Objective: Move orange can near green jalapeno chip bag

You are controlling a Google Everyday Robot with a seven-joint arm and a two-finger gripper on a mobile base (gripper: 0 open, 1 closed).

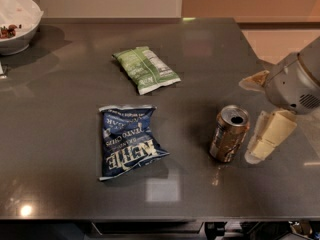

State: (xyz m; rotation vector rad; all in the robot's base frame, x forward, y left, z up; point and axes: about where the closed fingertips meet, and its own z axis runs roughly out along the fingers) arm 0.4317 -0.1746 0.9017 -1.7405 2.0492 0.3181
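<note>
The orange can stands upright on the dark grey table, right of centre near the front, its silver top and dark drinking hole showing. The green jalapeno chip bag lies flat further back and to the left, white label panel up. My gripper comes in from the right edge and is open. One pale finger lies just right of the can, close beside it. The other finger points left a little behind the can. The can is not held.
A dark-blue Kettle chip bag lies flat left of the can, between it and the table's front left. A white bowl holding scraps sits at the far left corner. The table's front edge is close below the can.
</note>
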